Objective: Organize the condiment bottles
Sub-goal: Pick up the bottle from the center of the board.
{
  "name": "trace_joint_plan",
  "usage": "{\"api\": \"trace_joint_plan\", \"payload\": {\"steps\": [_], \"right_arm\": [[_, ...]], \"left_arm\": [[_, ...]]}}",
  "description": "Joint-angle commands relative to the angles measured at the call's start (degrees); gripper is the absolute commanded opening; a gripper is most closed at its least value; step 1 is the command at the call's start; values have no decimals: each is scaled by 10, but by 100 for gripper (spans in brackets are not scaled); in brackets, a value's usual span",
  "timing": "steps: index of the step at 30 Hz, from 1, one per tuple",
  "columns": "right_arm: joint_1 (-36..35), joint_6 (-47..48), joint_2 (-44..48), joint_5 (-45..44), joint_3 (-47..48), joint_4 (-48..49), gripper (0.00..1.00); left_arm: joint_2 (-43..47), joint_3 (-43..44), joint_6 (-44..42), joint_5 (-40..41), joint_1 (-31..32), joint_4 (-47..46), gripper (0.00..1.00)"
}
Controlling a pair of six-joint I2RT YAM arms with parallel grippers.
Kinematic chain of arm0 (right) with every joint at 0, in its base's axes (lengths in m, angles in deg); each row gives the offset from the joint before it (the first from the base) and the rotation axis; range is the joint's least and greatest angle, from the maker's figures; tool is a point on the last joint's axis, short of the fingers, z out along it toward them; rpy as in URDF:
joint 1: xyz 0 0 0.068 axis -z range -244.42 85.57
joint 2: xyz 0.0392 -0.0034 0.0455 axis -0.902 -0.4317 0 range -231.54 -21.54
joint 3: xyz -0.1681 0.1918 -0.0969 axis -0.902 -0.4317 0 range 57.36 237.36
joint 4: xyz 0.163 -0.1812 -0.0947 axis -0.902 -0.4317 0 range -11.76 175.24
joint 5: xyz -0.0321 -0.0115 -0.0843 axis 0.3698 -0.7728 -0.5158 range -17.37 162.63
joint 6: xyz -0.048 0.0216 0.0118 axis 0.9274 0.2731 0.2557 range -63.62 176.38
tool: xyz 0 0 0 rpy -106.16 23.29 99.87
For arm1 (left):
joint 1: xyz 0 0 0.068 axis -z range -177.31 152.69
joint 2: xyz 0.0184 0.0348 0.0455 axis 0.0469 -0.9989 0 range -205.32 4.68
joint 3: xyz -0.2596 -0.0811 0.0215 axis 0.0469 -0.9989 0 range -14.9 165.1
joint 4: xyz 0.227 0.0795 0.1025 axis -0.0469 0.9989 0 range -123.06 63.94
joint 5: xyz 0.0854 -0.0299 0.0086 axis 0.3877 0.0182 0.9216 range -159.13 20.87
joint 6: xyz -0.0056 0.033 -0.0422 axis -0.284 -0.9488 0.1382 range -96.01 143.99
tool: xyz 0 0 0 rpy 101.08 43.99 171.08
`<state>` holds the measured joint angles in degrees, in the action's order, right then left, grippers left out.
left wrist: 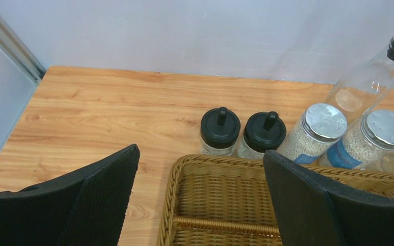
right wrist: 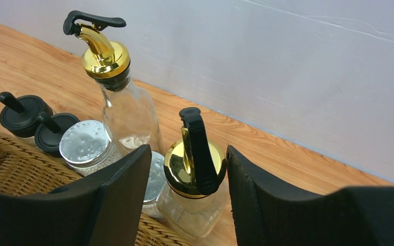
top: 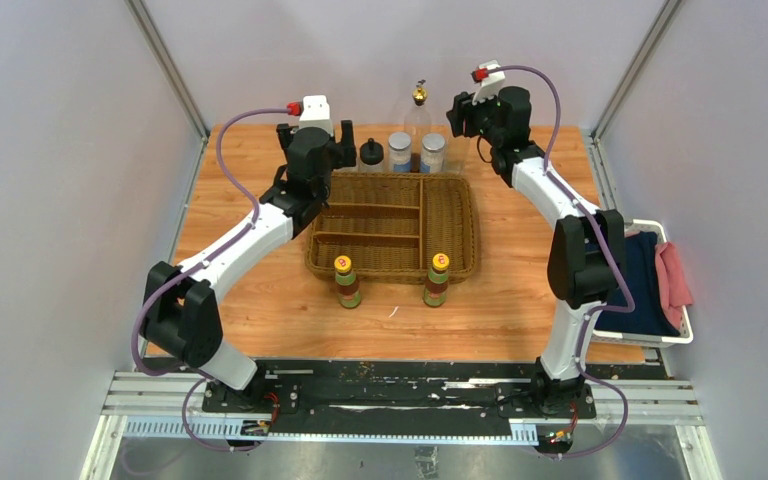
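Two yellow-capped bottles (top: 347, 281) (top: 437, 279) stand in front of the wicker basket (top: 390, 225). Behind the basket stand a black-capped bottle (top: 371, 153), two grey-lidded jars (top: 399, 150) (top: 433, 152) and a tall gold-topped bottle (top: 419, 110). The left wrist view shows two black-capped bottles (left wrist: 220, 128) (left wrist: 264, 131) and the jars (left wrist: 324, 123) (left wrist: 387, 129). My left gripper (left wrist: 200, 195) is open and empty above the basket's back left corner (left wrist: 184, 169). My right gripper (right wrist: 189, 174) is open, its jaws straddling the second gold-topped bottle (right wrist: 195, 169) with gaps on both sides.
A white bin (top: 687, 335) with dark and pink cloths sits at the table's right edge. Grey walls close the back and sides. The basket has several empty compartments.
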<state>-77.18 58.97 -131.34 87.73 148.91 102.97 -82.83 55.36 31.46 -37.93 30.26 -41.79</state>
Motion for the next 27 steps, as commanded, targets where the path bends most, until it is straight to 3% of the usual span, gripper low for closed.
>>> {"api": "trace_joint_plan", "payload": {"steps": [1, 14, 18, 24, 27], "right_arm": [[5, -8, -11, 11, 21, 16, 59], [6, -14, -15, 19, 27, 20, 54], [5, -15, -19, 23, 35, 13, 38], [5, -14, -17, 22, 32, 9, 24], [6, -13, -17, 19, 32, 8, 8]], "left_arm": [[-6, -9, 0, 15, 4, -17, 100], [-6, -13, 4, 15, 4, -18, 100], [-7, -14, 4, 18, 4, -20, 100], [-7, -16, 9, 18, 3, -20, 100], [-7, -15, 9, 16, 4, -20, 100]]}}
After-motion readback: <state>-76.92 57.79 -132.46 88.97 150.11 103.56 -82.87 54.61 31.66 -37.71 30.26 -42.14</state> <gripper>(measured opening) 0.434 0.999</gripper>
